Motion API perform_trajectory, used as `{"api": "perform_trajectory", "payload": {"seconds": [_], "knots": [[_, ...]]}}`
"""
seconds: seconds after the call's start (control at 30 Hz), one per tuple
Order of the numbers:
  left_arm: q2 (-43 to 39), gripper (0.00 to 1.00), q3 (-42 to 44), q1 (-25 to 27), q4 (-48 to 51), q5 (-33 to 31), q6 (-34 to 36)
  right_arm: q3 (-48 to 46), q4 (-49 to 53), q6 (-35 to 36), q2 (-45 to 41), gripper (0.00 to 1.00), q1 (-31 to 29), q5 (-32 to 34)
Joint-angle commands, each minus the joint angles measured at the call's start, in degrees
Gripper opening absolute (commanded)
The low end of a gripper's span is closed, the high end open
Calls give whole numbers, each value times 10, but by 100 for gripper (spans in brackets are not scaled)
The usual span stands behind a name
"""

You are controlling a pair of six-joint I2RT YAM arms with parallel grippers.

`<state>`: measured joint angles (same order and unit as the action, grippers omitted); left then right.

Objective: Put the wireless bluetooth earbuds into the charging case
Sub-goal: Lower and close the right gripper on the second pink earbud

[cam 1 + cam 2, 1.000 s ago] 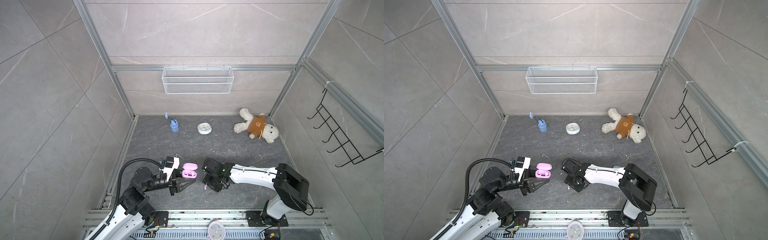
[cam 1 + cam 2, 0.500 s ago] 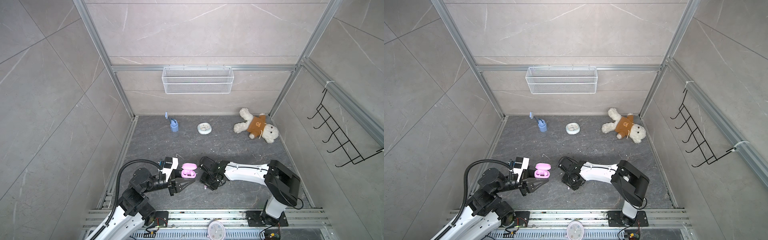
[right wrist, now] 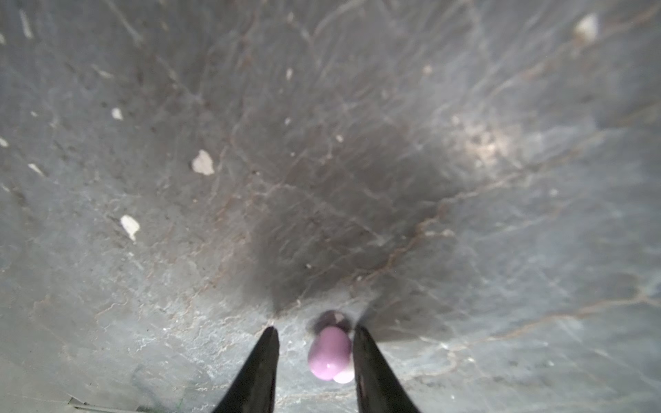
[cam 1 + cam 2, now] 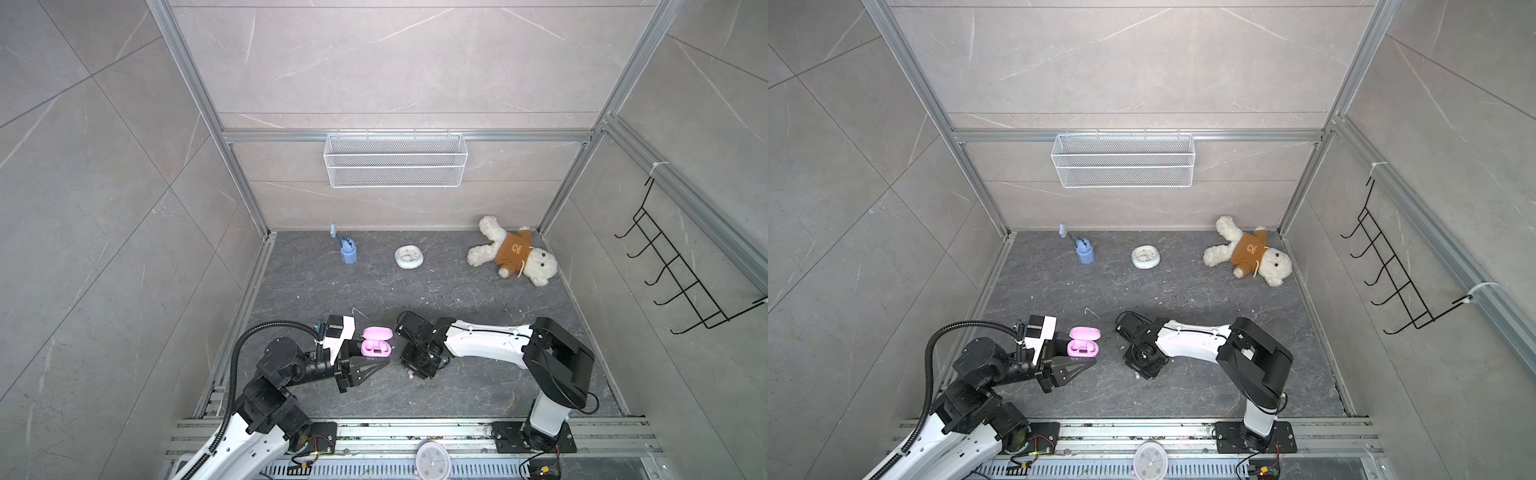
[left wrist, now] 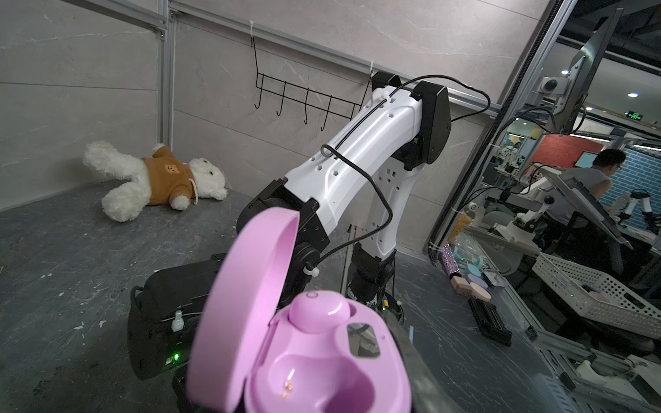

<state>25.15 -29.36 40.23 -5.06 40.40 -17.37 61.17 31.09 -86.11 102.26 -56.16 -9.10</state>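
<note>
The left gripper (image 4: pixel 384 360) is pinching the open pink charging case (image 4: pixel 376 347) in its fingers (image 4: pixel 365 370). One pink earbud (image 5: pixel 318 311) is sitting inside the charging case, beside an empty slot (image 5: pixel 314 379). Near the charging case, on its right, a second pink earbud (image 3: pixel 329 354) is lying on the tabletop (image 3: pixel 322 161). The right gripper (image 3: pixel 314 328) is pointing down over it, fingers (image 3: pixel 372 372) spread on both sides, one finger touching it.

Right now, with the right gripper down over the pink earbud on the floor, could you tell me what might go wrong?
1. The pink earbud lies off-centre between the jaws of the right gripper, close against one finger with a gap at the other, so closing may roll or squirt the smooth bud away.
2. The fingertips look very near the floor and might scrape it.
</note>
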Motion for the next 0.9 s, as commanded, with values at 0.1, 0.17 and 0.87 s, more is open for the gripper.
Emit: {"api": "perform_trajectory", "payload": {"seconds": [0.1,0.17,0.87], "knots": [[-6,9,0,-2,-9,-7,9,6,42,3,24,33,4,1],[-7,9,0,-2,-9,-7,9,6,43,6,25,31,6,1],[-2,9,2,-2,-13,-9,7,-7,24,12,17,17,11,3]]}}
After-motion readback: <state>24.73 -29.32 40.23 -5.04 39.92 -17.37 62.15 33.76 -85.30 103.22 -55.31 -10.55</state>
